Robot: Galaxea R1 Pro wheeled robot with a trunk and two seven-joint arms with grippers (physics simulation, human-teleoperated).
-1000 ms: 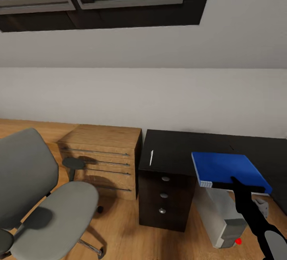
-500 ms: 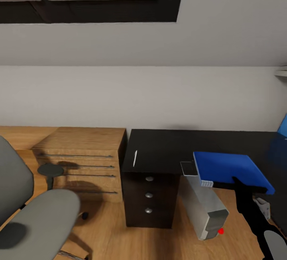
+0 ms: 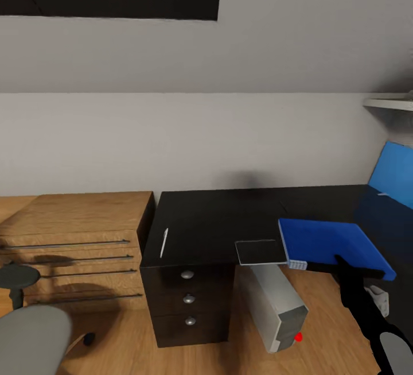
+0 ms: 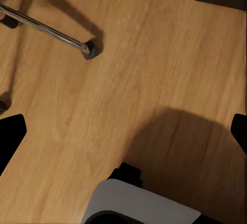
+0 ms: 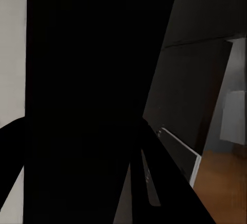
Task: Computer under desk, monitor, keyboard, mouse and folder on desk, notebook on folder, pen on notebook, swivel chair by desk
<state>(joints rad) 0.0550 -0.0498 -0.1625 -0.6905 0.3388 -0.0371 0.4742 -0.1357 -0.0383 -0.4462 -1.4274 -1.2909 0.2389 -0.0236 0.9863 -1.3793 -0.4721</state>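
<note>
My right gripper [image 3: 342, 262] is shut on the near edge of the blue folder [image 3: 330, 243], holding it flat over the front edge of the black desk [image 3: 212, 220]. The dark grey notebook [image 3: 259, 252] lies on the desk just left of the folder. A white pen [image 3: 164, 243] lies near the desk's left end. The light-grey computer [image 3: 278, 307] stands on the floor under the desk, its red button facing me. The swivel chair's seat [image 3: 28, 337] and armrest [image 3: 17, 276] show at lower left. My left gripper [image 4: 123, 134] is open over bare wooden floor.
A light wooden chest of drawers [image 3: 74, 231] stands against the desk's left end. The desk has a black drawer unit [image 3: 188, 300] below. A blue back panel [image 3: 393, 177] rises at far right under a shelf [image 3: 390, 101]. A chair leg with caster [image 4: 88, 49] crosses the floor.
The whole head view has swung to the right, so the chair and chest slid left. The notebook and blue back panel came into view. The folder stays in my right gripper.
</note>
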